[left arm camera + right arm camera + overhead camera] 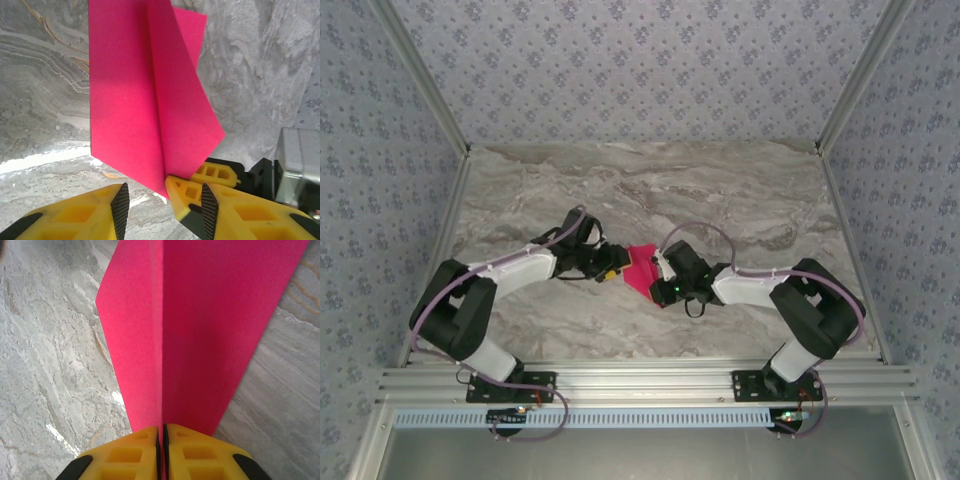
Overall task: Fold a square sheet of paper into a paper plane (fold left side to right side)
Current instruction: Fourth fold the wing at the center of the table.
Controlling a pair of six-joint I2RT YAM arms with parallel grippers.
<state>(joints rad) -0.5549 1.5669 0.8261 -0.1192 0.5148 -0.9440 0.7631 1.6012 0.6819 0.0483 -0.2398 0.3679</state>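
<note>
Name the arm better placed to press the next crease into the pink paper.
Left. The right gripper is shut on the pink paper along its fold, so it is busy holding. The left gripper stands open by the paper's left edge, probably free to pinch.

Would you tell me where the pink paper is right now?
In the top view the folded pink paper is mid-table between both grippers, pinched by the right gripper, with the open left gripper beside it.
</note>
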